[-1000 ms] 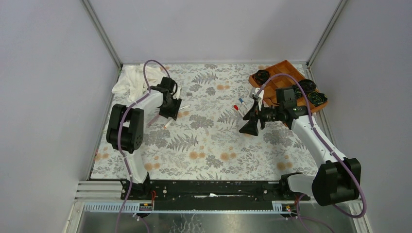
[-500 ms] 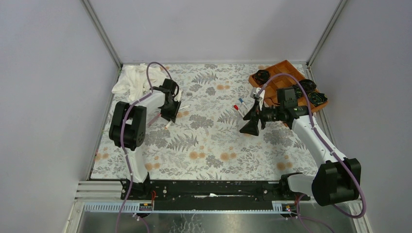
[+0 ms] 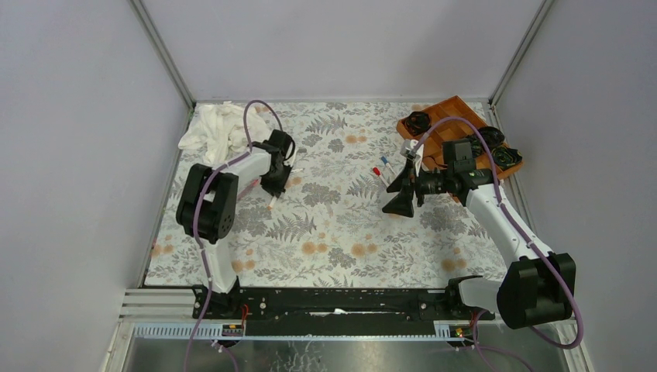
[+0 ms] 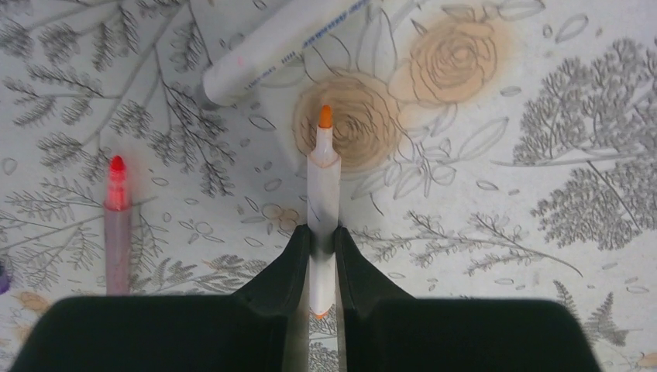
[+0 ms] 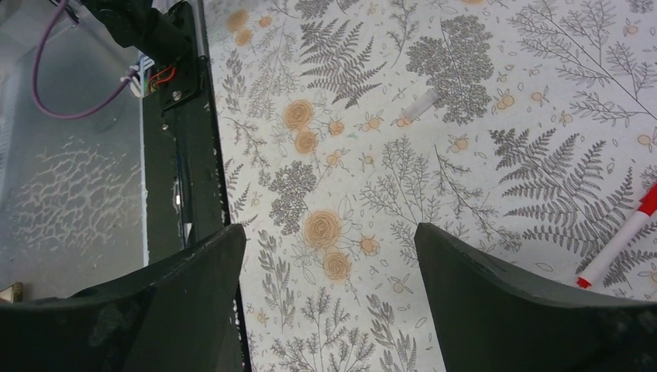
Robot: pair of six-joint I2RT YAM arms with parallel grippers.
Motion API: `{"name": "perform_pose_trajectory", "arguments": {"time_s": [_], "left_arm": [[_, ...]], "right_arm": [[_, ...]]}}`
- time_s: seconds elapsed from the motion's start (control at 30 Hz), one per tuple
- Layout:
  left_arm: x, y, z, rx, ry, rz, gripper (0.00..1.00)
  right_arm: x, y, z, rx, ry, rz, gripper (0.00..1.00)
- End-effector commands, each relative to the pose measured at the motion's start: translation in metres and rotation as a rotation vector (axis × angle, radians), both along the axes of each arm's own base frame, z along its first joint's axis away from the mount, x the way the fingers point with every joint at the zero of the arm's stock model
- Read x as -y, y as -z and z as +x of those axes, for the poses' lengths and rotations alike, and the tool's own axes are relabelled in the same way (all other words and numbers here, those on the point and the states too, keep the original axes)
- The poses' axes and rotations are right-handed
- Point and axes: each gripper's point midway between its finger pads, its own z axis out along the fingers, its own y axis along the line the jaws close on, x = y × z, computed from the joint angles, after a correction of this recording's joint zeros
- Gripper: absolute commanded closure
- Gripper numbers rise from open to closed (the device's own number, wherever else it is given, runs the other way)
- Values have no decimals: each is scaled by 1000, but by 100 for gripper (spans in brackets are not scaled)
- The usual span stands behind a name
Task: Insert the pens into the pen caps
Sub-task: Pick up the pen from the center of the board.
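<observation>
In the left wrist view my left gripper point(image 4: 321, 236) is shut on the white barrel of an orange-tipped pen point(image 4: 323, 174), whose tip points away from me just over the mat. A red-tipped pen point(image 4: 116, 221) lies to its left and a larger white pen point(image 4: 283, 40) lies ahead. From above, the left gripper point(image 3: 276, 183) is at the mat's left. My right gripper point(image 3: 400, 187) hovers open right of centre, with nothing between its fingers point(image 5: 480, 271). Small red point(image 3: 376, 171) and blue point(image 3: 383, 160) pieces lie beside it; whether they are pen caps or capped pens I cannot tell.
An orange tray point(image 3: 457, 116) with black rosette-shaped objects point(image 3: 418, 120) sits at the back right. A white cloth point(image 3: 213, 128) is bunched at the back left. A white pen with red ends point(image 5: 620, 244) and a small whitish cylinder point(image 5: 418, 105) lie on the floral mat point(image 3: 333, 240).
The left gripper's jaws have closed onto the orange-tipped pen, and the left wrist has shifted a little to the right. The right arm has not moved.
</observation>
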Motion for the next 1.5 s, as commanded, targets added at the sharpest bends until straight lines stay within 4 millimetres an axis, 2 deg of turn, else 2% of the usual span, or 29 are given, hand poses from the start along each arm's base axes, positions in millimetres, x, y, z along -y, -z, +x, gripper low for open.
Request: {"name": "perform_pose_trajectory", "arguments": {"time_s": [0.0, 0.2, 0.33, 0.5, 0.53, 0.57, 0.63, 0.7, 0.8, 0.87, 0.93, 1.17, 1.37, 1.47], "left_arm": [[14, 0, -35, -73, 26, -69, 100], [56, -45, -48, 63, 11, -318, 100], [93, -82, -59, 204, 18, -530, 100], [149, -155, -76, 472, 10, -966, 100], [159, -183, -77, 578, 8, -1085, 100], [162, -184, -84, 585, -33, -1147, 100], [173, -211, -97, 687, -55, -1322, 100], [179, -218, -104, 736, -107, -1395, 100], [183, -229, -104, 807, -198, -1462, 100], [192, -235, -104, 814, -221, -1499, 100], [203, -240, -104, 814, -225, -1517, 100], [229, -241, -102, 789, -233, -1546, 100], [246, -237, -104, 749, -217, -1566, 100], [253, -234, -106, 730, -207, -1574, 100]], "right_arm": [[-6, -20, -11, 10, -65, 86, 11], [-12, -20, -18, -31, -88, 159, 13], [-23, -14, -22, -93, -83, 203, 15], [-50, 0, -25, -129, -71, 217, 16], [-55, 4, -23, -167, -41, 220, 17], [-58, 4, -22, -194, -15, 233, 18], [-61, 6, -11, -250, 83, 255, 21], [-62, 5, -3, -291, 156, 279, 22], [-63, 0, -5, -316, 158, 314, 22], [-64, 0, -7, -327, 152, 324, 16], [-66, 3, -8, -332, 145, 317, 14], [-70, 1, -14, -331, 98, 308, 15], [-71, -1, -15, -324, 86, 307, 22], [-71, -3, -15, -324, 82, 308, 33]]}}
